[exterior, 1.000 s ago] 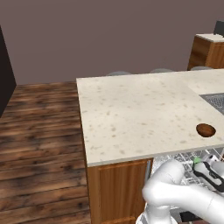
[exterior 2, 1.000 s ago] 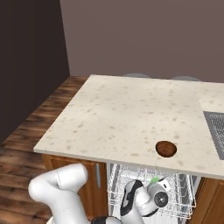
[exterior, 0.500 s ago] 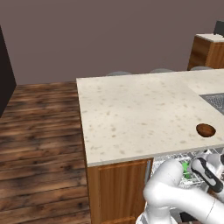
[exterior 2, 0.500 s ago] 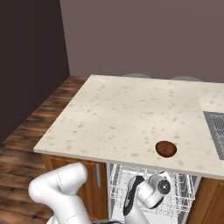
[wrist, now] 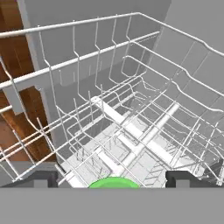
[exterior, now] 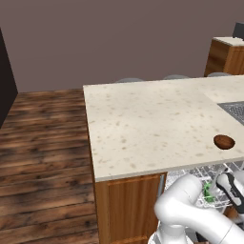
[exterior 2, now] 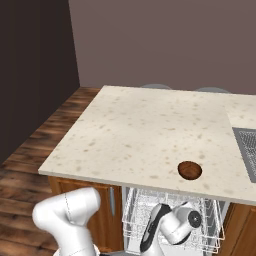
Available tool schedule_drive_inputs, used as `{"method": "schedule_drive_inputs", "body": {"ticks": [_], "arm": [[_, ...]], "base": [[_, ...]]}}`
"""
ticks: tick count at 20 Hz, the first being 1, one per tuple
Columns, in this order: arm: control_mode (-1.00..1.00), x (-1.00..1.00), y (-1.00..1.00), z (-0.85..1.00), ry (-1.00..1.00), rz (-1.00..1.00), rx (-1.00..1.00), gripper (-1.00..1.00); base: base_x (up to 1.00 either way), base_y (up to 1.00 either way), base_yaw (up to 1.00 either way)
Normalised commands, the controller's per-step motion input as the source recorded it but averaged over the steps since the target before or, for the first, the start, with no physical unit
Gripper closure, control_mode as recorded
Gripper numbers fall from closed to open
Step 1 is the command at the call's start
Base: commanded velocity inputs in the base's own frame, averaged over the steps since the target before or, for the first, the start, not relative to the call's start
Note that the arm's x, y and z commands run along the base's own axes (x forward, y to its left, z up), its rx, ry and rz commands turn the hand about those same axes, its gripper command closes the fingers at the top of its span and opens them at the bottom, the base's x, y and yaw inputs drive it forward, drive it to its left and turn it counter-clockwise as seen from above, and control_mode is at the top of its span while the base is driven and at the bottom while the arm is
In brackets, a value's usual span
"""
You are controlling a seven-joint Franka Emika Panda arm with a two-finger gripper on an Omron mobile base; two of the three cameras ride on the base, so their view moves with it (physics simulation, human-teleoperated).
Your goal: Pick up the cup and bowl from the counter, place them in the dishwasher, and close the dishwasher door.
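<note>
The green cup [wrist: 113, 184] sits low in the white wire rack [wrist: 131, 131] of the dishwasher [exterior 2: 135, 212]. My gripper [wrist: 113, 179] is open just above it. A dark fingertip stands clear of the cup's rim on each side. From the left base view the cup [exterior: 208, 191] shows as a green spot in the rack beside my hand. The reddish-brown bowl [exterior: 224, 141] rests upright near the front edge of the beige counter [exterior: 143, 124], also seen from the right as the bowl [exterior 2: 190, 170]. The dishwasher door is folded down open, partly in view beneath the rack.
The pulled-out rack [exterior: 200, 178] juts from under the counter's edge, with wooden cabinet fronts [exterior: 131, 205] to its left. A sink [exterior 2: 247, 150] is set into the counter at the right. Wooden floor [exterior: 43, 152] lies to the left.
My gripper has gone from shut to open, letting go of the green cup in the rack. The bowl has not moved.
</note>
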Motion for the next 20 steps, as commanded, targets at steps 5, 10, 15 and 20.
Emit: {"method": "schedule_drive_inputs", "body": {"ticks": [5, 10, 15, 20], "arm": [[-1.0, -0.39, -0.06, 0.35, -0.06, 0.07, -0.03, -1.0], [-1.0, -0.33, 0.0, 0.91, -0.06, 0.0, -0.12, -1.0], [-1.0, -0.21, 0.0, 0.44, 0.0, 0.03, -0.07, -1.0], [-1.0, -0.53, 0.0, 0.58, 0.0, 0.06, -0.08, -1.0]], "base": [[0.0, 0.0, 0.0], [0.0, 0.0, 0.0], [0.0, 0.0, 0.0], [0.0, 0.0, 0.0]]}}
